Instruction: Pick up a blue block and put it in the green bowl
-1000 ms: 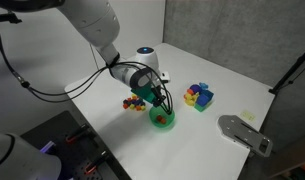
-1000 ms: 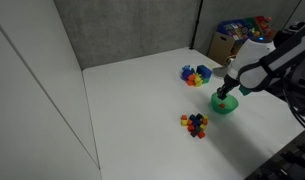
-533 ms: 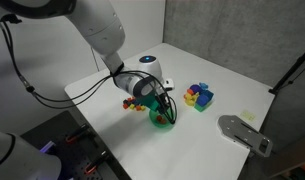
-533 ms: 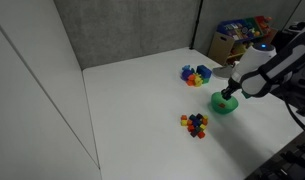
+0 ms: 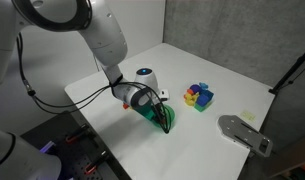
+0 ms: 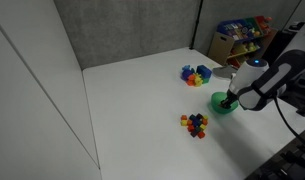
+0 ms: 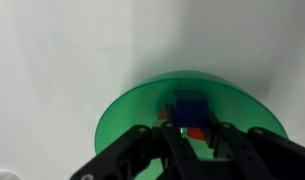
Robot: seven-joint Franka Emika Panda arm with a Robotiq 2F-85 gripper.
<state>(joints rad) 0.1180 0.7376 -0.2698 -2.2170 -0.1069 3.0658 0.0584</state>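
Showing between jaws, blue block (image 7: pixel 189 108) inside bowl (image 7: pixel 130 112)

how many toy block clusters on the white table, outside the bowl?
2: one blue-yellow-purple cluster toward the back wall, one red-yellow-blue cluster nearer the camera. The robot arm may hide loose blocks.

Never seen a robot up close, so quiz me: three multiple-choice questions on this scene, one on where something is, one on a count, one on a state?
1. The jaws are: A at the bowl; B by the wall; C off the table.
2. Outside the bowl, block piles number: A one; B two; C four.
3. The bowl: A is empty; B holds a blue block; C is overturned.
Answers: A, the jaws sit at the bowl in every view; B, an exterior view shows two piles; B, the wrist view shows the blue block inside.
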